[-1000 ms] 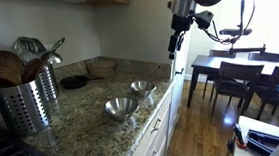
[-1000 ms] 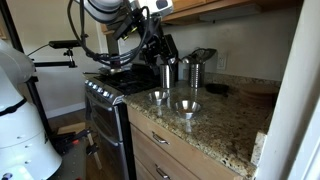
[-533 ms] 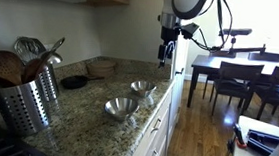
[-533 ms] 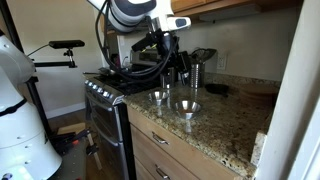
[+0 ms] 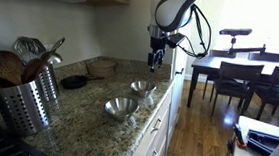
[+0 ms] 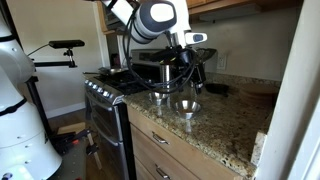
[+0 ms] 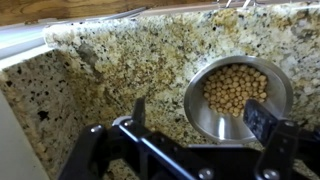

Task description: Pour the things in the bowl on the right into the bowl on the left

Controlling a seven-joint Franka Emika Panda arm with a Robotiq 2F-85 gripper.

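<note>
Our gripper [image 7: 198, 113] hangs with its jaws apart and nothing between them, pointing down at the granite countertop [image 7: 110, 70]. Directly beneath it, offset toward the right finger in the wrist view, stands the steel bowl [image 7: 222, 126] holding chickpeas [image 7: 237, 90]. It sits upright on the counter. In an exterior view the second bowl [image 5: 122, 108] sits just beside it, nearer the camera. The arm [image 5: 170, 12] arches over from above, so we judge a descent onto the rim comes next.
</note>
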